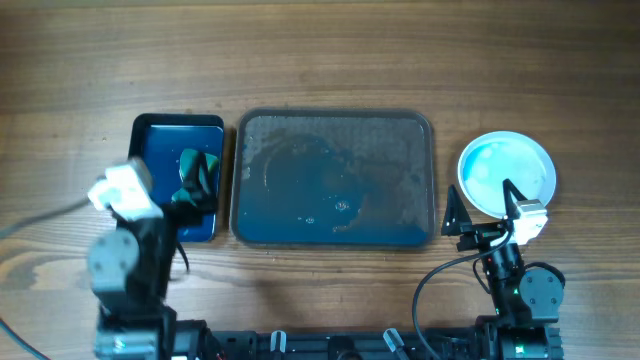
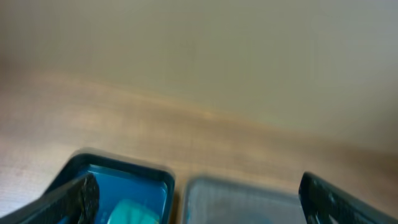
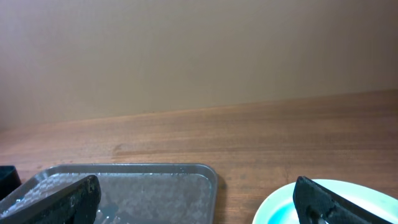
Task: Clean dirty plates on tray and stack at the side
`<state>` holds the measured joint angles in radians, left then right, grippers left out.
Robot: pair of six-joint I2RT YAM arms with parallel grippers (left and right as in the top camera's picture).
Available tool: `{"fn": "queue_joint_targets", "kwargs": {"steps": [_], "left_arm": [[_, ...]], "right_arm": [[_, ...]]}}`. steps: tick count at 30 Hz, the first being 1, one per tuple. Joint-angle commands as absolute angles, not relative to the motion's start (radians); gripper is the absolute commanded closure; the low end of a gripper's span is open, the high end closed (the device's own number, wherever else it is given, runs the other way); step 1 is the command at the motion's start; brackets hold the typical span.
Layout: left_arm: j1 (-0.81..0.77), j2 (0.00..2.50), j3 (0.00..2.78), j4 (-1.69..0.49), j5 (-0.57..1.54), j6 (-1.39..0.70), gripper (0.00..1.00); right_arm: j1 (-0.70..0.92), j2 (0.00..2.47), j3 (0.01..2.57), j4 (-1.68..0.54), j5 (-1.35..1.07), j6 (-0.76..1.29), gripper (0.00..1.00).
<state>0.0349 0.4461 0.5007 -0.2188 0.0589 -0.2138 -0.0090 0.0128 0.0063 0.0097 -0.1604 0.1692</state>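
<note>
Hovering well up with its fingers spread wide and nothing between them, the right gripper (image 1: 484, 205) hangs at the near edge of a round white plate (image 1: 507, 172) on the wooden table (image 1: 330, 60). The plate sits on the bare wood to the right of the large grey tray (image 1: 335, 120), close to its right rim but clear of it. From above it shows a white rim and a pale blue wash across its face. Whether other plates lie beneath it cannot be told from any view. One of the gripper's dark fingers (image 1: 513, 196) overlaps the plate's near edge when seen from overhead, while the other stands over the wood between plate and tray. The finger does not touch the plate.

The grey tray lies at the middle of the table, its long side running left to right. Its textured bed is wet and streaked with blue, darkest along the near side.

To the left of the tray the left gripper (image 1: 190, 195) is released too, its fingers set far apart in its own wrist view. It is poised over a small blue tray (image 1: 150, 140) with a black rim, which lies just beside the grey tray's left rim. A crumpled teal cloth (image 1: 192, 165) rests in the blue tray, below the open fingers and not gripped. The left wrist view is blurred, so finer detail there is lost.
</note>
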Motion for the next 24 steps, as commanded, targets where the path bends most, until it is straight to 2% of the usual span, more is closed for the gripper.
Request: {"fn": "queue_joint_targets", "kwargs": {"steps": [1, 4, 6, 10, 24], "left_arm": [[0.035, 0.241, 0.241, -0.062, 0.071, -0.183, 0.00], [0.015, 0.132, 0.128, -0.035, 0.071, -0.158, 0.00], [-0.022, 0.085, 0.088, -0.033, 0.071, -0.063, 0.00], [-0.022, 0.010, 0.019, -0.041, 0.072, -0.056, 0.00], [-0.022, 0.007, 0.006, -0.071, 0.078, -0.056, 0.00]], "right_arm": [[-0.004, 0.005, 0.005, 0.014, -0.173, 0.157, 0.00], [-0.004, 0.005, 0.005, 0.014, -0.173, 0.157, 0.00], [-0.004, 0.005, 0.005, 0.014, -0.173, 0.157, 0.00], [-0.004, 0.005, 0.005, 0.014, -0.173, 0.158, 0.00], [-0.004, 0.005, 0.005, 0.014, -0.173, 0.158, 0.00]]}}
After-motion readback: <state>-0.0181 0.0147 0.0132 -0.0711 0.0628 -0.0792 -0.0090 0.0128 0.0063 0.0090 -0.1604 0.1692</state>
